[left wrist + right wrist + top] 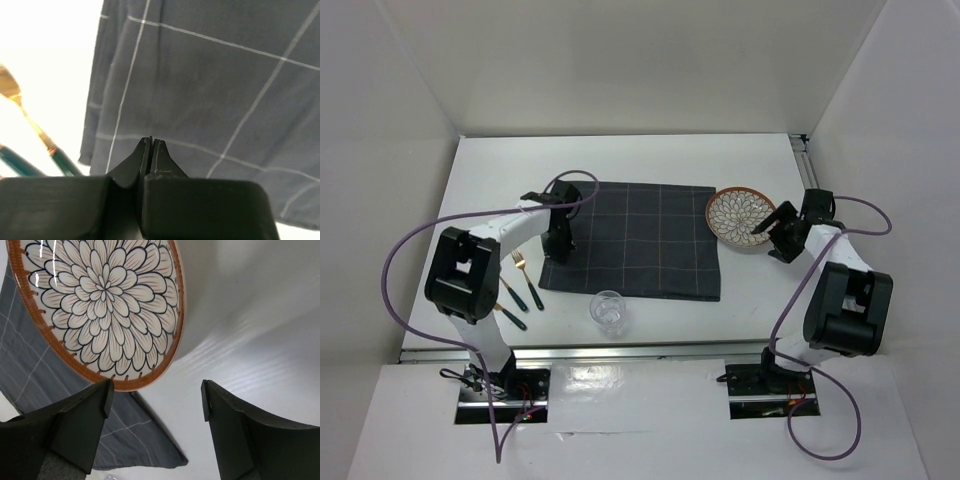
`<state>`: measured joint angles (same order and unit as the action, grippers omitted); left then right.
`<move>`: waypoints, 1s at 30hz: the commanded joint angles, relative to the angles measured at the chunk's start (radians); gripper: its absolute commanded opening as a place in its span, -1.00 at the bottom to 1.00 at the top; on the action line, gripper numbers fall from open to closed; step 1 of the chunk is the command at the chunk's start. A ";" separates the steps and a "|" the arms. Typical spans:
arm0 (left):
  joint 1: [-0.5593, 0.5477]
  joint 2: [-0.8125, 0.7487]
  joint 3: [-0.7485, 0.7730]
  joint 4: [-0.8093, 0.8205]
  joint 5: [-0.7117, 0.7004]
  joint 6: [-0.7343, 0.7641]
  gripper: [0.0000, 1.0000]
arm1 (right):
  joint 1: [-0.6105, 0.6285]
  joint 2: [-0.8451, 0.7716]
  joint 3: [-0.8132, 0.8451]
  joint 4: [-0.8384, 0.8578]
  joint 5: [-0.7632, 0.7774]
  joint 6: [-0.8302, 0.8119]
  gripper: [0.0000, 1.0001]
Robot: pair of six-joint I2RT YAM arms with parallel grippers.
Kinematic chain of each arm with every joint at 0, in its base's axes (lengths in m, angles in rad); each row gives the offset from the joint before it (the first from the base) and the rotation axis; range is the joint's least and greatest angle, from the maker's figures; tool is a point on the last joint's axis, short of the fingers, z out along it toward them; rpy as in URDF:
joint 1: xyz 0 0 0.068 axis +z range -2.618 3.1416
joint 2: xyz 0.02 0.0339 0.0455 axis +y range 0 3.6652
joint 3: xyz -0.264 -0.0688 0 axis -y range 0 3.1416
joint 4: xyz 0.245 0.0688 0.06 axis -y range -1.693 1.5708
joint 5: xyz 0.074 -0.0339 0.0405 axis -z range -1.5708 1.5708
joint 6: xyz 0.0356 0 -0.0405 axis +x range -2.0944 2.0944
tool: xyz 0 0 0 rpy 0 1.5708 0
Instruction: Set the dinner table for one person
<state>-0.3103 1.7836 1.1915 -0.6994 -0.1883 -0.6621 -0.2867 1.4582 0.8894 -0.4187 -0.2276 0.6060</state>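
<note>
The dinner table (650, 160) carries a dark grey checked cloth (630, 240) in its middle. A flower-patterned plate with an orange rim (740, 218) lies at the cloth's right edge. My right gripper (770, 228) is open just right of the plate. In the right wrist view the plate's (100, 305) rim sits just beyond my left fingertip (102, 395), and bare table and a corner of the cloth lie between the fingers of the right gripper (156, 397). My left gripper (560, 245) is shut with nothing visible in it, low over the cloth's left edge (210, 85); its tips (151, 141) meet.
A clear glass (608, 310) stands in front of the cloth. A gold fork with a teal handle (525, 278) and another teal-handled utensil (510, 316) lie left of the cloth; the fork (30, 120) shows in the left wrist view. An aluminium rail (620, 352) edges the table's near side.
</note>
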 commanded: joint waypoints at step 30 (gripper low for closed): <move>-0.004 -0.240 0.358 -0.210 -0.042 0.035 -1.00 | 0.091 -0.082 0.218 0.137 -0.122 -0.008 -1.00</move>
<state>-0.3111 1.5944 1.4986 -0.8925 -0.2367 -0.6079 -0.2764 1.4452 0.9730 -0.3614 -0.2207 0.6193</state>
